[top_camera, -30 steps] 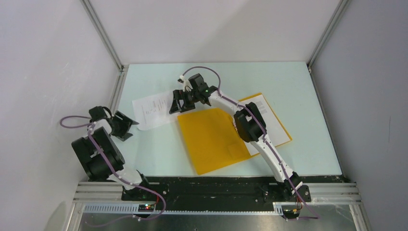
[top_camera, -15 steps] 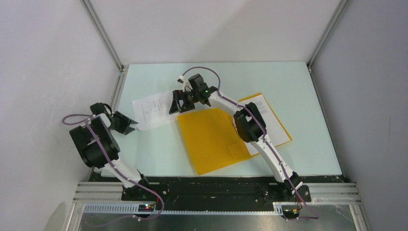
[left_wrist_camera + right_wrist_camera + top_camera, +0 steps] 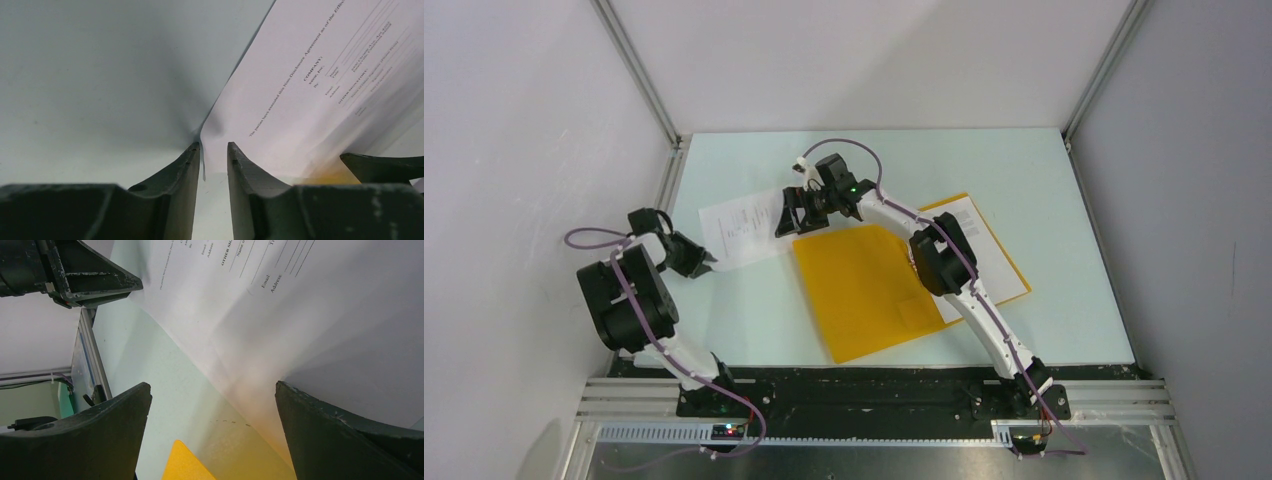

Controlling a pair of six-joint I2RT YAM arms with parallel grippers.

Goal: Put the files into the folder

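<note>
One printed white sheet of the files (image 3: 739, 230) lies on the pale table left of the folder (image 3: 864, 290), which is spread open and yellow. Another sheet (image 3: 976, 232) rests on the folder's right half. My left gripper (image 3: 707, 258) is at the loose sheet's near-left corner. In the left wrist view that corner of the sheet (image 3: 310, 90) stands curled up between the fingers of the left gripper (image 3: 213, 147), which are close together with a narrow gap showing. My right gripper (image 3: 789, 215) hovers wide open over the sheet's right end (image 3: 280, 315), above the folder's far-left corner (image 3: 187, 462).
Grey walls and aluminium posts (image 3: 639, 75) close in the table on three sides. A metal rail (image 3: 92, 355) runs along the table's left edge, close to the left arm. The right arm's body (image 3: 939, 260) stretches across the open folder.
The left gripper has moved right and forward to the sheet's corner, and its fingers have narrowed around it. The right arm and the folder have stayed still.
</note>
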